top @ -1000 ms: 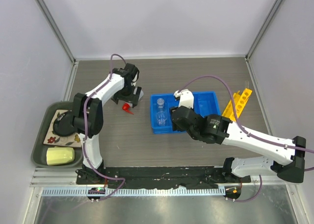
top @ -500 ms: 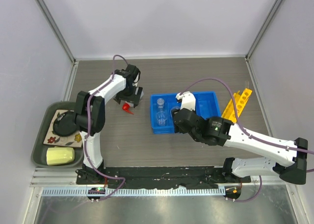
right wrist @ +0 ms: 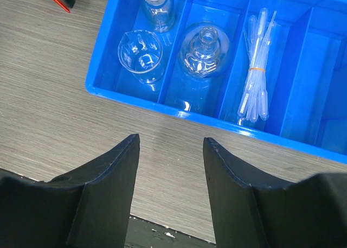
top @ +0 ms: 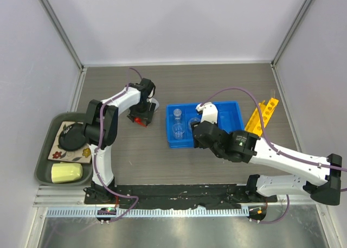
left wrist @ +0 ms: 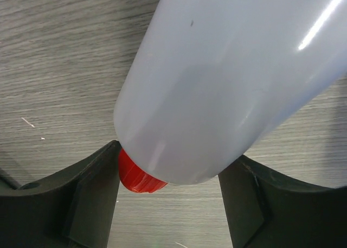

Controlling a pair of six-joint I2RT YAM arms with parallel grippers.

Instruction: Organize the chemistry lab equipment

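Observation:
A white squeeze bottle (left wrist: 227,80) with a red cap (left wrist: 135,177) lies on the table left of the blue bin (top: 233,104). My left gripper (top: 142,113) is down over it, and the left wrist view shows both fingers (left wrist: 92,194) against the bottle's sides. From above, only the bottle's red and white ends show. My right gripper (right wrist: 171,139) hangs open and empty above the bin's near edge (right wrist: 135,96). The bin holds a glass beaker, a glass bottle, a flask (right wrist: 203,50) and a bundle of pipettes (right wrist: 255,69). A yellow rack (top: 262,115) leans at the bin's right.
A dark green tray (top: 40,166) with a yellow object (top: 66,173) and dark items sits at the near left, beside the left arm's base. Grey walls close in the table on three sides.
My left gripper has come down over the squeeze bottle and its fingers have narrowed onto it. The right gripper has drawn back slightly toward the near edge of the bin.

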